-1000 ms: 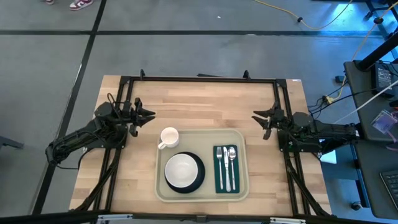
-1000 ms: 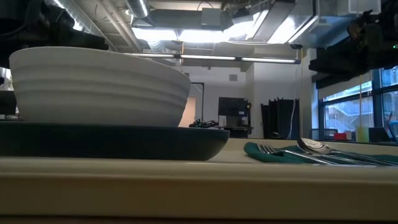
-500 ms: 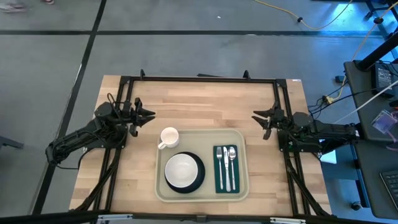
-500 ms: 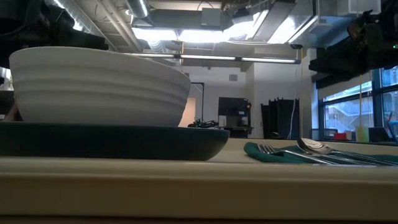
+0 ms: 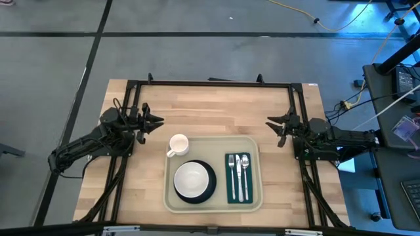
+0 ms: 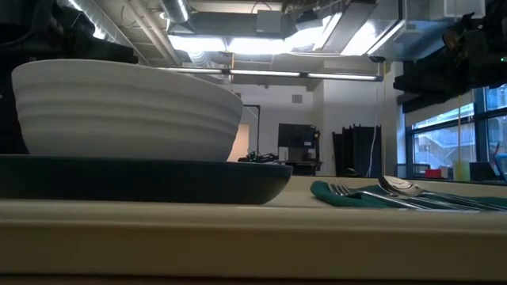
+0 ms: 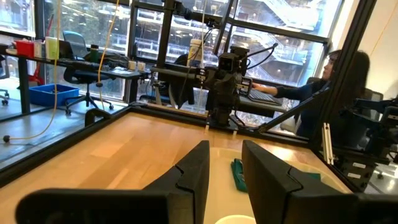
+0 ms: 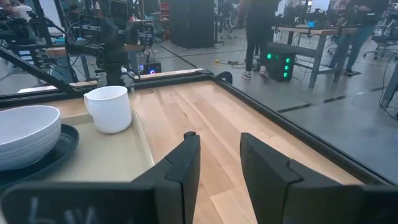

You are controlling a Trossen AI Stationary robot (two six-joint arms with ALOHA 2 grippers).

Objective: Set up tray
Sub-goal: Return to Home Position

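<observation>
Left gripper (image 5: pixel 159 120): fingers parted, empty. Right gripper (image 5: pixel 270 123): likewise. Tray (image 5: pixel 213 145): between both grippers, bearing mug (image 5: pixel 178 144), bowl (image 5: pixel 191 179), cutlery (image 5: pixel 239 174).

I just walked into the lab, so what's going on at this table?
Nothing is being handled. The tray holds a white mug, a white bowl on a dark plate, and a fork, knife and spoon on a green napkin. The left claw and right claw sit open and empty at either side, clear of the tray.
</observation>
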